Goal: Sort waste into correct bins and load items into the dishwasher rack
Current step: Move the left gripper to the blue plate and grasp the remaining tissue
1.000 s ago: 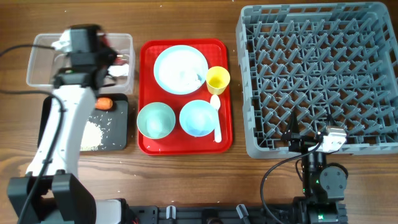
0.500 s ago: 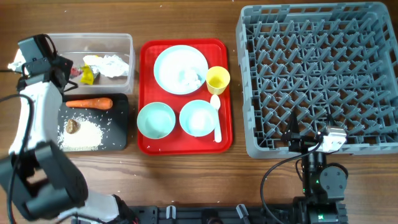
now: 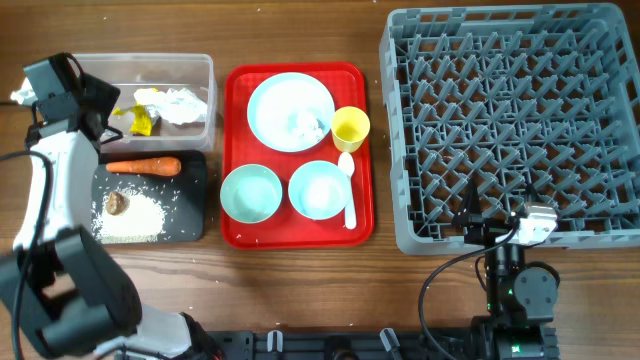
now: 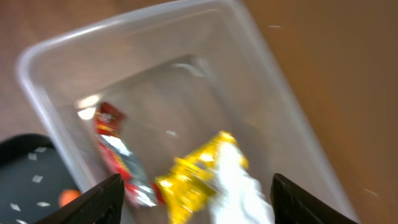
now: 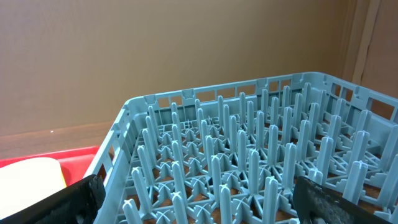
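My left gripper (image 3: 98, 108) hangs open over the left end of the clear bin (image 3: 196, 66), nothing between its fingers (image 4: 102, 199). Below it in the bin lie a red wrapper (image 4: 115, 146), a yellow wrapper (image 4: 193, 177) and white tissue (image 4: 239, 186). The black bin (image 3: 195, 190) holds the carrot (image 3: 143, 166), rice (image 3: 135, 215) and a brown lump (image 3: 116, 203). The plate (image 3: 290, 110), yellow cup (image 3: 350, 127), two bowls (image 3: 250, 193) (image 3: 320, 188) and spoon (image 3: 348, 195) sit on a red tray. My right gripper (image 3: 497, 222) stands open at the front edge of the dishwasher rack (image 3: 510, 120), over its pegs (image 5: 249, 168).
The red tray (image 3: 232, 150) lies between the bins and the rack. The left arm (image 3: 40, 230) runs along the table's left side. Bare wooden tabletop (image 3: 300, 290) shows at the front.
The left arm swung from above the clear bin out to its left end, uncovering the bins. Its jaws went from shut to open. The right arm has not moved.
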Controlling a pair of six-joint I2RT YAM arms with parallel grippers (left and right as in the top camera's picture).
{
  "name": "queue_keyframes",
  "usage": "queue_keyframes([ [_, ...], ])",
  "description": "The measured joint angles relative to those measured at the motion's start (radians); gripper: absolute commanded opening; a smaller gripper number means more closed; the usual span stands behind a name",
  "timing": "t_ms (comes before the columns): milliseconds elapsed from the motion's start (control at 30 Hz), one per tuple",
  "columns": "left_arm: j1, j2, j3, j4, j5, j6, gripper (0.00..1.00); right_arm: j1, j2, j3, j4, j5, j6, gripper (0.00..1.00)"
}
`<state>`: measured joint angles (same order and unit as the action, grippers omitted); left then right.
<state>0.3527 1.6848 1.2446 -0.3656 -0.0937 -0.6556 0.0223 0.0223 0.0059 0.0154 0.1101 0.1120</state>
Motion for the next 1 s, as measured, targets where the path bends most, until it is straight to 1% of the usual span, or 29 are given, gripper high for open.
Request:
queue_keyframes([
  [100,-0.046,-0.076,0.000,-0.010,0.046,0.004,0.69,0.000,0.000,0.000,0.000,0.000,0.000,1.00],
  [200,-0.130,-0.143,0.000,-0.023,0.075,0.007,0.70,0.000,0.000,0.000,0.000,0.000,0.000,1.00],
  [267,-0.219,-0.175,0.003,-0.028,0.100,0.008,0.72,0.000,0.000,0.000,0.000,0.000,0.000,1.00],
  [433,-0.446,-0.167,0.006,-0.037,0.126,0.008,0.72,0.000,0.000,0.000,0.000,0.000,0.000,1.00],
  [500,-0.541,-0.143,0.006,-0.030,0.121,0.008,0.72,0.000,0.000,0.000,0.000,0.000,0.000,1.00],
  [567,-0.608,-0.109,0.006,-0.022,0.108,0.008,0.73,0.000,0.000,0.000,0.000,0.000,0.000,1.00],
  [667,-0.681,-0.040,0.006,-0.002,0.087,0.008,0.73,0.000,0.000,0.000,0.000,0.000,0.000,1.00],
  [833,-0.742,0.087,0.006,0.058,0.071,0.008,0.73,0.000,0.000,0.000,0.000,0.000,0.000,1.00],
  [1000,-0.763,0.188,0.006,0.085,0.065,0.008,0.73,0.000,0.000,0.000,0.000,0.000,0.000,1.00],
])
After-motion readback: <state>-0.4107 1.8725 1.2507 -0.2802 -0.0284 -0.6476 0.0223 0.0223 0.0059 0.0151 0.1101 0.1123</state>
